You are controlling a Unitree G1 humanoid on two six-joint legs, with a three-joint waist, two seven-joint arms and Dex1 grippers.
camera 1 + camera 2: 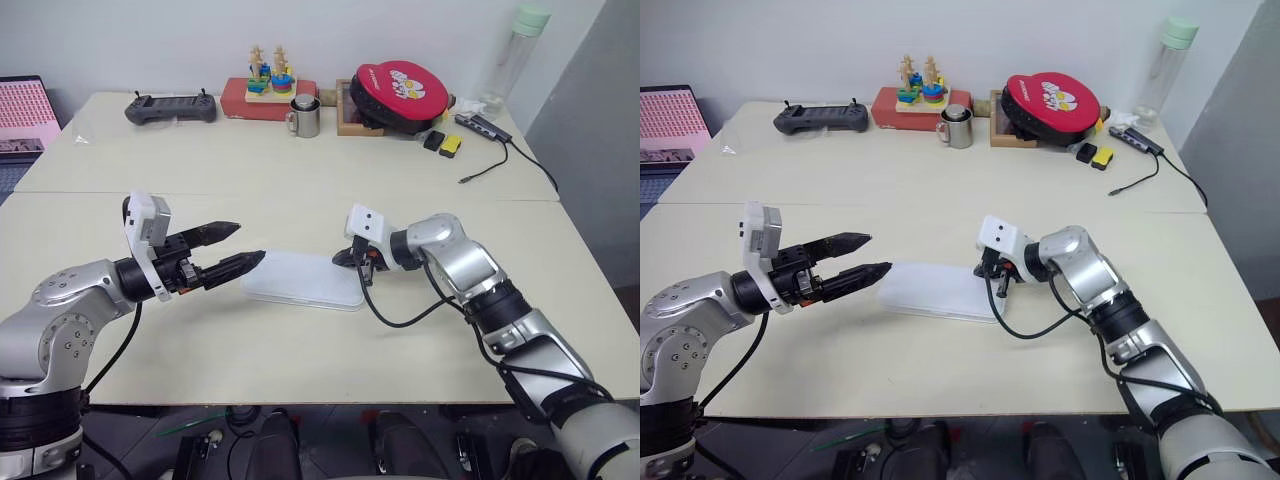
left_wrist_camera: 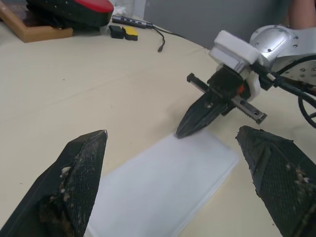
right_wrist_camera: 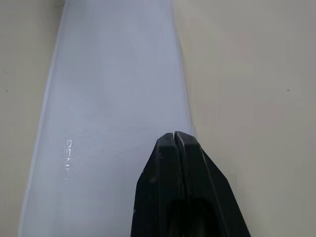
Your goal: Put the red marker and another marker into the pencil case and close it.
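Note:
The pencil case (image 1: 300,280) lies flat on the table with its lid down, a white box between my two grippers. My left gripper (image 1: 250,242) hovers open at the case's left end, empty, its fingers (image 2: 84,168) pointing level along the case. My right gripper (image 1: 341,260) is shut on nothing and tilts down at the case's right end. In the right wrist view its closed tip (image 3: 175,136) sits over the lid (image 3: 108,98) near one edge; I cannot tell whether it touches. The red marker and the other marker are out of view.
Along the table's back stand a black controller (image 1: 170,107), a red box with a stacking toy (image 1: 268,92), a metal mug (image 1: 305,116), a red round case on a wooden tray (image 1: 400,92), a bottle (image 1: 515,55) and a cabled hub (image 1: 487,127). A laptop (image 1: 25,115) is at far left.

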